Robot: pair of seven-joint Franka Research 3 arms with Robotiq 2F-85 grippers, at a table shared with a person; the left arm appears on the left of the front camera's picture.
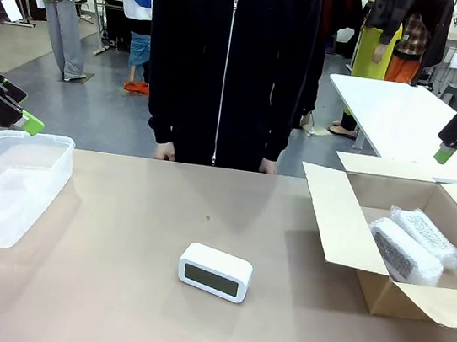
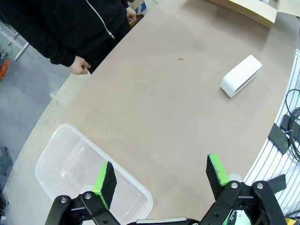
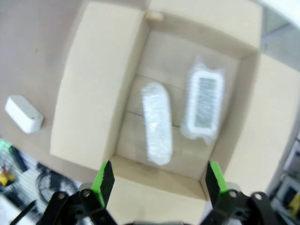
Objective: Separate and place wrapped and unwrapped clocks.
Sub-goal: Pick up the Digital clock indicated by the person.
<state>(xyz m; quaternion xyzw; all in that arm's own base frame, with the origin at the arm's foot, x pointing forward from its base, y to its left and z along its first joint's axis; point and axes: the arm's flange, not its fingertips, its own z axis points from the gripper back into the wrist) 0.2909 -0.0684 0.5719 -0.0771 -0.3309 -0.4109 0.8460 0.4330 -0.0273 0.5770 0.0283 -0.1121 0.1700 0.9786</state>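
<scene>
The bare white clock (image 1: pixel 214 272) with a dark face lies on the brown table, near its front middle; it is also seen as the clock (image 2: pixel 241 76) and the clock (image 3: pixel 23 114). Two bubble-wrapped clocks, one (image 3: pixel 157 123) beside the other (image 3: pixel 204 107), lie side by side inside the open cardboard box (image 3: pixel 89 79) at the right. My right gripper (image 3: pixel 159 177) hangs open above that box, holding nothing. My left gripper (image 2: pixel 161 173) stands open and empty over the near end of the clear tub (image 2: pixel 56 140) at the left.
A person in a black zipped jacket stands at the far edge with a hand (image 1: pixel 164 152) at the table's rim. The box's flaps (image 1: pixel 331 228) spread outward over the table. The tub (image 1: pixel 5 182) holds nothing. A white table stands behind at the right.
</scene>
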